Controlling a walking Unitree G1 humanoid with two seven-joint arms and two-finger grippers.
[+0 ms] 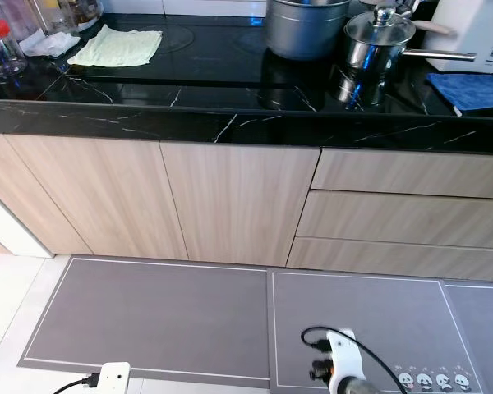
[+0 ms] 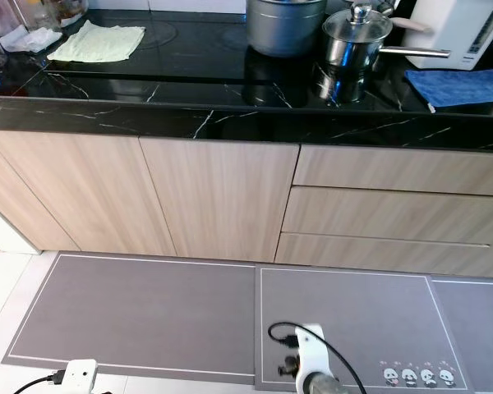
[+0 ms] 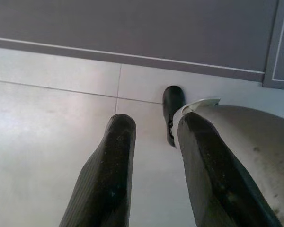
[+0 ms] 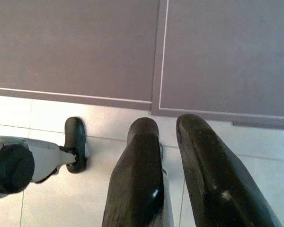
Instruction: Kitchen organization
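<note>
A black marble counter [image 1: 230, 123] runs across the top of the head views. On it lie a pale green cloth [image 1: 119, 45], a grey pot [image 1: 306, 29], a lidded steel saucepan [image 1: 378, 41] with a long handle, and a blue cloth [image 1: 468, 89]. Both arms hang low over the floor, far below the counter. My left gripper [image 3: 156, 120] points down at pale floor tiles, open with nothing between its fingers. My right gripper [image 4: 167, 123] hangs over the tile beside the mat edge, its fingers a narrow gap apart and holding nothing.
Wood-look cabinet doors [image 1: 238, 201] and three drawers [image 1: 403, 213] sit under the counter. Grey mats [image 1: 156, 316] cover the floor in front. A red-lidded jar [image 1: 0, 45] and a white appliance [image 1: 476, 29] stand at the counter's far corners.
</note>
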